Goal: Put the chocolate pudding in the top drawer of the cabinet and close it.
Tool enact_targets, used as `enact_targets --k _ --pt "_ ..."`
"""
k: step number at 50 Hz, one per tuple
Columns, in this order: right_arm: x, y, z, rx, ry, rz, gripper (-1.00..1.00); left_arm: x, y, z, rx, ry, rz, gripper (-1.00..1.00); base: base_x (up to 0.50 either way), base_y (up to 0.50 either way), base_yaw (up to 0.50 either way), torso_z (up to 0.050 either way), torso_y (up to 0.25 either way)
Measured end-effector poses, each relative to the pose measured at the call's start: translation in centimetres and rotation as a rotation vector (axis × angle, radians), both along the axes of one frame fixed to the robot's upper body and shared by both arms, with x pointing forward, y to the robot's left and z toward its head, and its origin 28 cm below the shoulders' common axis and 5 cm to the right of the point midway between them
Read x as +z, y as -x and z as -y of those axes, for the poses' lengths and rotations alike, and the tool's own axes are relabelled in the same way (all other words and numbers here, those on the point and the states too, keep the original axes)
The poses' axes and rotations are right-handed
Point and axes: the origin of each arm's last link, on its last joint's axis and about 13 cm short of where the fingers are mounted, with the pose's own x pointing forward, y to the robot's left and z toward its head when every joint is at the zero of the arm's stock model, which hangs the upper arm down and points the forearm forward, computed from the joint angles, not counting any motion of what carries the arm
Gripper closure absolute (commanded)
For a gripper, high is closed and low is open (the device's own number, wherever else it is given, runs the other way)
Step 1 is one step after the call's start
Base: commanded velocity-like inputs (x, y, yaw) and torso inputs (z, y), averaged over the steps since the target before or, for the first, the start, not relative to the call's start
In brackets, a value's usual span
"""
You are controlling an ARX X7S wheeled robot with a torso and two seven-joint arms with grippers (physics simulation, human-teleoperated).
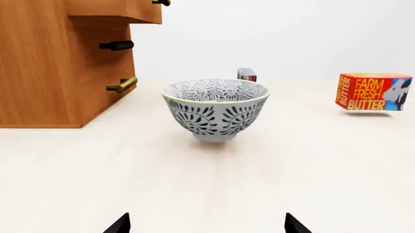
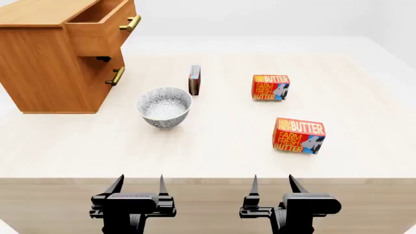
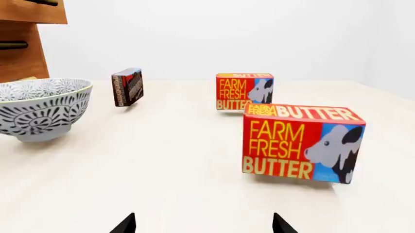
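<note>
On the table: pale tabletop (image 2: pixel 215 146) carries everything, both arms back at its near edge
cabinet: light-brown wooden cabinet (image 2: pixel 46 63) at far left of head view, standing on the table
top drawer: top drawer (image 2: pixel 104 27) pulled out, open at the top, brass bar handle on its front; can't see inside from any view
lower drawer: lower drawer (image 2: pixel 107 80) pushed in, smaller brass handle (image 2: pixel 116 76)
chocolate pudding: chocolate pudding (image 2: pixel 194 80) stands upright on a thin edge, just beyond the bowl and to its right, well apart from the cabinet; untouched by either gripper. Left wrist view shows only its top peeking over the bowl rim (image 1: pixel 247 74); right wrist view shows the dark face (image 3: pixel 127 87)
bowl: patterned grey-white bowl (image 2: pixel 164 107) upright, between cabinet and pudding, near the cabinet's front corner
butter boxes: far butter box (image 2: pixel 270 87) right of the pudding; near butter box (image 2: pixel 299 135) closer to the robot, the two well apart
left gripper: left gripper (image 2: pixel 138 187) fingers spread apart, nothing between them, hovering at near table edge roughly in line with the bowl
right gripper: right gripper (image 2: pixel 273 186) fingers likewise spread, holding nothing, in line with the near butter box
contact: neither gripper touches anything
</note>
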Motion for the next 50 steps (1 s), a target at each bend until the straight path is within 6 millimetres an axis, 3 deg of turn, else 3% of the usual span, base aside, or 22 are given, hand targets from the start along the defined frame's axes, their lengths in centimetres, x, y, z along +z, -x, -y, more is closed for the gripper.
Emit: enact_targets --k 11,42,50 --pt "0.0 0.1 -0.2 0.013 0.01 0.01 -1.0 -0.1 0.0 0.0 -0.004 0.001 0.001 -1.0 0.0 0.01 0.0 0.0 0.0" --pt "-0.1 0.5 -0.9 0.082 -0.002 0.03 -1.0 -0.3 0.2 0.2 -0.026 -0.031 0.019 -1.0 0.0 0.5 0.0 0.0 0.0" --pt "0.1 0.5 -1.2 0.099 -0.002 0.028 -1.0 -0.1 0.3 0.1 -0.038 -0.021 0.044 -1.0 0.0 0.0 0.0 0.0 0.0"
